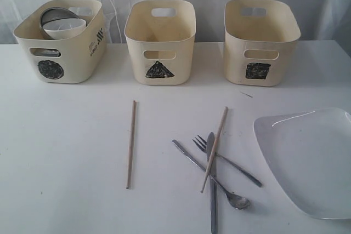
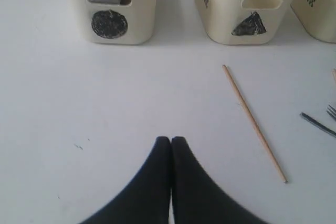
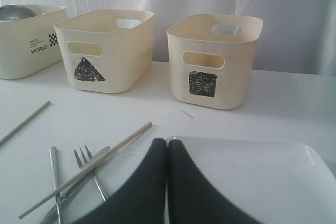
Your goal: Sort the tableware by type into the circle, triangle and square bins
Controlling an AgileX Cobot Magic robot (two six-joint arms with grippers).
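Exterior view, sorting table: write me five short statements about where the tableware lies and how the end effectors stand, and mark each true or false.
1. The circle bin holds a steel bowl and a white bowl. True.
2. One chopstick is inside a bin. False: the left chopstick and the right chopstick both lie on the table.
3. The right chopstick crosses the knife. True.
4. The plate sits in a bin. False: it lies on the table.
5. The left end effector and the right end effector are shut. True.

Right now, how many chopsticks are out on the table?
2. Lone chopstick in front of the triangle bin; second chopstick across the knife, fork and spoon, left of the white plate. More could hide in any bin.
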